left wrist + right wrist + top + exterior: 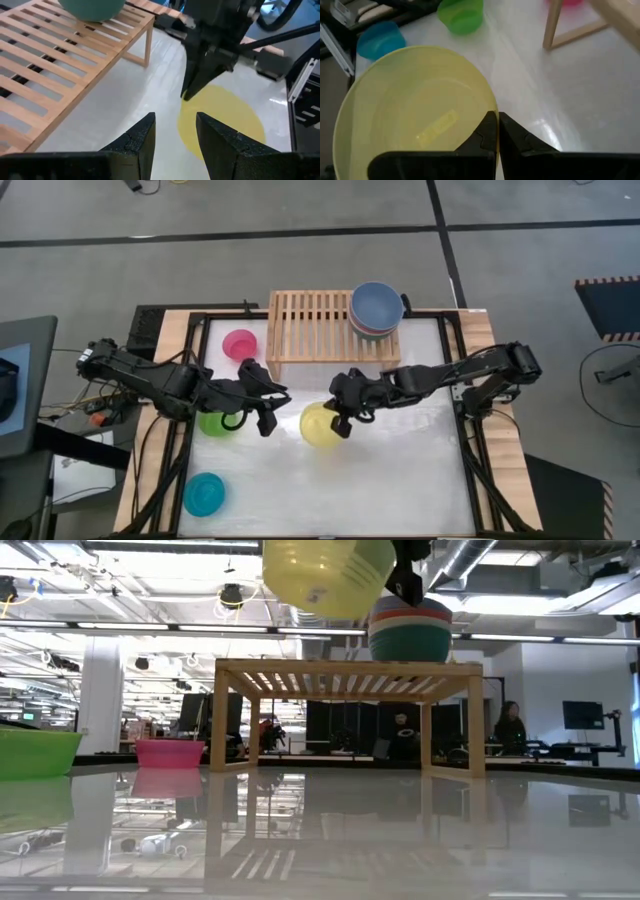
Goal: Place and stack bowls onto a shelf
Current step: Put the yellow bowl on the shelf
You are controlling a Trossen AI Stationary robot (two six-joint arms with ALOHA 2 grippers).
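half the yellow bowl [328, 575] is cropped.

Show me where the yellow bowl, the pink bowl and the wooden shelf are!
yellow bowl [318, 423], high view, middle of its inside.
pink bowl [240, 343], high view, centre of the bowl.
wooden shelf [305, 325], high view, bare slats of its top.

Shelf [310, 325]: 1
Stack of bowls [376, 311] on the shelf's right end: 1, bowl count unclear
Loose bowls in front of the shelf: 4, namely pink [240, 343], lime [217, 422], yellow [320, 424], cyan [204, 494]
Arms: 2
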